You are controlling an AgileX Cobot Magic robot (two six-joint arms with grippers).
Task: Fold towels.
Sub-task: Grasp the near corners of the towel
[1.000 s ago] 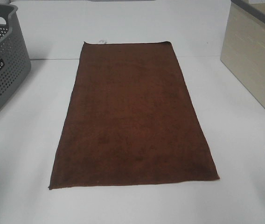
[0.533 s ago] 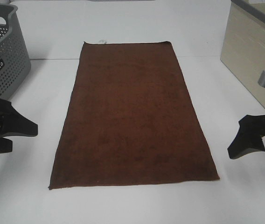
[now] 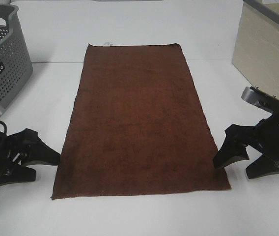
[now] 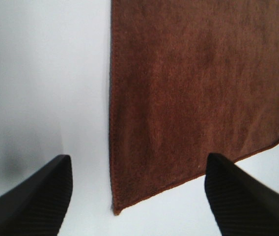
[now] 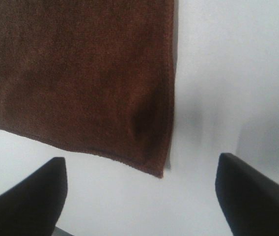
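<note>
A brown towel lies flat and unfolded on the white table, its long side running away from the front edge. My left gripper is open and empty, low beside the towel's near left corner. In the left wrist view that corner of the towel sits between the spread fingers. My right gripper is open and empty beside the near right corner. In the right wrist view the towel corner lies between the spread fingers.
A grey perforated basket stands at the back left. A beige box with a dark rim stands at the back right. A small white tag shows at the towel's far edge.
Both arms have come in from the sides. The left gripper has moved right and the right gripper left, each now open by a near corner. The towel has not moved.
</note>
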